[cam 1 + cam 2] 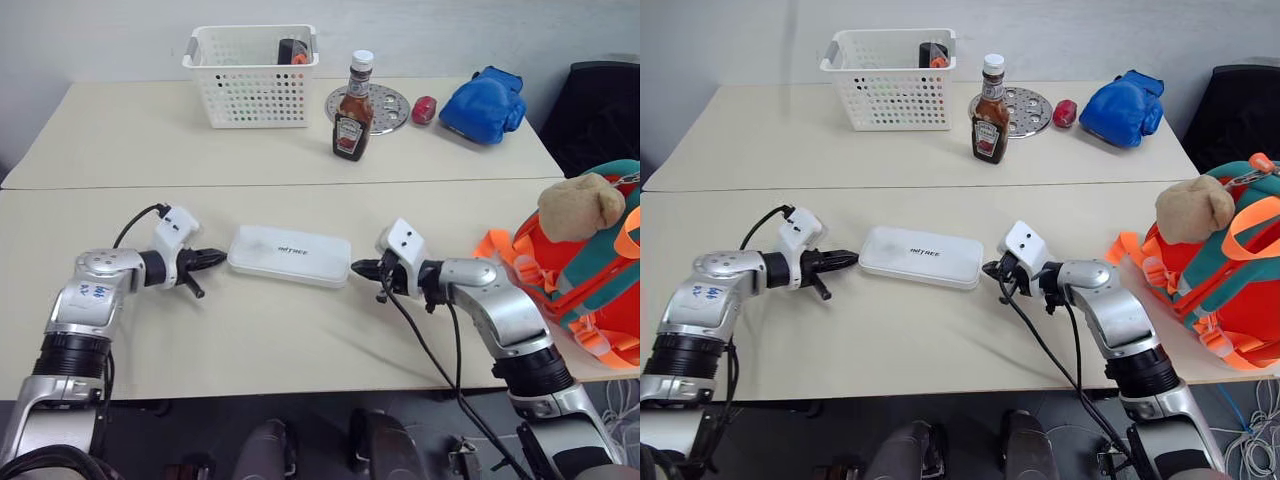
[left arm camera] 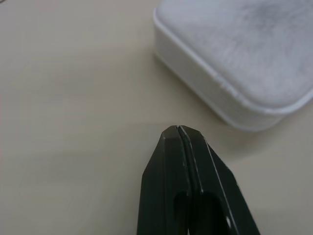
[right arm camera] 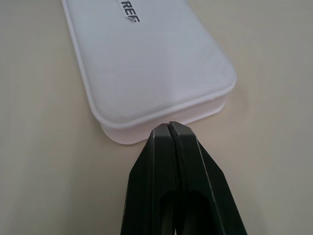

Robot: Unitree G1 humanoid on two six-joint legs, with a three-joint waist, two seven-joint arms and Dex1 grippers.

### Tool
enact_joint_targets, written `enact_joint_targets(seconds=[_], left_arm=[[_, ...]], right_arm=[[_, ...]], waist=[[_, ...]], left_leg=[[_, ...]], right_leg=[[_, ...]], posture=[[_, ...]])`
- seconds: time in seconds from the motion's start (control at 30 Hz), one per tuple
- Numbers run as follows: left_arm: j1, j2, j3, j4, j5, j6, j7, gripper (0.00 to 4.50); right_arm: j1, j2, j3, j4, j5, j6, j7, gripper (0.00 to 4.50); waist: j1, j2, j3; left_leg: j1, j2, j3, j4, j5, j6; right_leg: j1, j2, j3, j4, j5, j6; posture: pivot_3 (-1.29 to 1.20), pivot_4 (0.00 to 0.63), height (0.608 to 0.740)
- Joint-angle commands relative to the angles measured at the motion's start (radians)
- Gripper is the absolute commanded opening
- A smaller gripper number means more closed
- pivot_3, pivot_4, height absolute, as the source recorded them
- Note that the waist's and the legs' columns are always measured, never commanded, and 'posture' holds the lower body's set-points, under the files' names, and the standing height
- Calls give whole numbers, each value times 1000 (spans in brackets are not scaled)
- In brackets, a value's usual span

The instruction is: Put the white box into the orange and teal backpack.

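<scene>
White box (image 1: 289,256) flat on table (image 1: 300,340). L gripper (image 1: 212,260) at its 9 o'clock, R gripper (image 1: 366,268) at 3; both pinched together, empty. Backpack (image 1: 590,270) far at 3.

White box (image 1: 289,256): bare tabletop (image 1: 300,340) open before and behind it; its 2 short ends flanked by closed left gripper (image 1: 213,260) and right gripper (image 1: 366,268). Backpack (image 1: 585,270) well right.
</scene>
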Motion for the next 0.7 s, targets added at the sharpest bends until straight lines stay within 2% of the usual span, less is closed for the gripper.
enact_joint_targets(seconds=[0.03,0.1,0.2,0.43,0.7], left_arm=[[-77,31,17,111,-15,51,-73,191],[-174,14,38,219,-57,146,-107,589],[-301,6,19,343,-89,291,-206,1488],[-472,-46,-12,521,-71,382,-296,3713],[-529,-106,-109,557,-44,499,-405,3713]], right_arm=[[-28,-14,-28,26,-10,-37,-15,0],[-47,-12,-21,62,-23,-63,-24,0],[-63,-14,3,94,-48,-102,-22,0],[-62,-10,21,107,-70,-137,-13,0],[-40,-18,22,83,-81,-144,-13,0]], waist=[[0,0,0],[3,0,0],[3,-1,1],[-1,-2,1],[-1,-2,1]], left_leg=[[0,0,0,0,0,0],[0,0,0,1,0,0],[-1,-1,0,1,0,1],[-1,-1,2,1,0,1],[-1,0,3,1,1,1]], right_leg=[[0,0,0,0,0,0],[0,1,-1,1,0,0],[-1,1,-3,2,0,0],[-1,3,-4,2,0,1],[-2,4,-2,2,0,1]], posture=[[0,150,740],[0,150,740],[0,150,740],[0,150,740],[0,150,740]])
